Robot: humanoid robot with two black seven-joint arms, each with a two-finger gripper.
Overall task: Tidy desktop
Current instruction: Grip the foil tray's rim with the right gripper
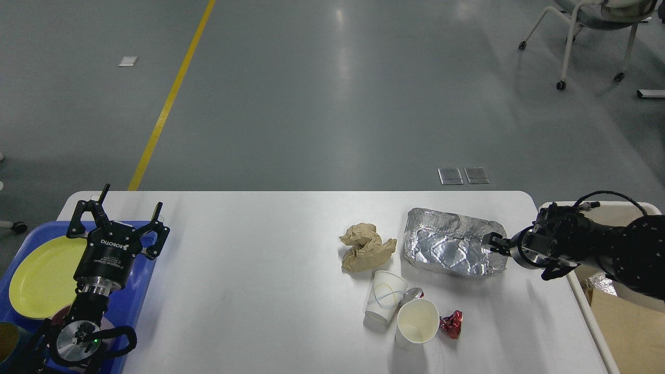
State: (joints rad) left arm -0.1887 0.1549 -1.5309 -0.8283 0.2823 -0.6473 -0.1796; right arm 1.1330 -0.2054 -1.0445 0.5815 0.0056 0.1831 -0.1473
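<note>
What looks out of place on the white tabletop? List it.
Litter sits clustered right of centre on the white tabletop: a crumpled brown paper wad, a dented silver foil tray, two white paper cups, one tipped on its side and one upright, and a crumpled red foil wrapper.

A crumpled brown paper ball (366, 246) lies just beside a crinkled silver foil tray (453, 248). Nearer, two white paper cups (400, 308) lie touching, a red foil wrapper (451, 323) beside them. A round yellow plate (44, 278) sits on a blue plastic tray (139, 280).
</note>
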